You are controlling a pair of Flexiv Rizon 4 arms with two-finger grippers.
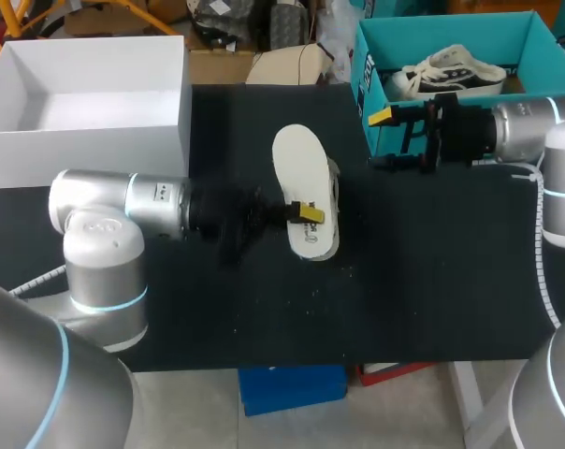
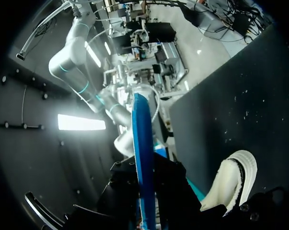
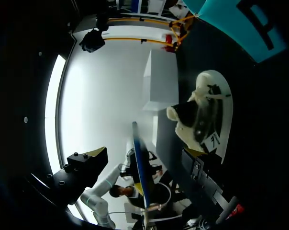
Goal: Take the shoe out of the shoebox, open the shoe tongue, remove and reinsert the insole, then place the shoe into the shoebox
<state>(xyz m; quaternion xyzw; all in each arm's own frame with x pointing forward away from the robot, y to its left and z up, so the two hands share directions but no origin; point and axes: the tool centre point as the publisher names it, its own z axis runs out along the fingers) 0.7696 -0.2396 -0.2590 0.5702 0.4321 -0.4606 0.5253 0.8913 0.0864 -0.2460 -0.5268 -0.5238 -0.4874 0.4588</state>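
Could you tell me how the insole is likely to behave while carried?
The insole is probably light and flexible: edge-on in the left wrist view it is very thin. It looks straight there, so likely springy, not limp. Held off-centre by the left gripper, its free end may wobble.

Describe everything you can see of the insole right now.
The insole is a thin, flat, elongated oval. Its upper face is white with dark printed marks in the head view, and both wrist views show it edge-on, looking blue. It looks like foam. It is out of the shoe and held roughly level above the black table, partly over the shoe. The left gripper pinches it near one end, with a yellow tip on top. I cannot tell whether it touches the shoe.
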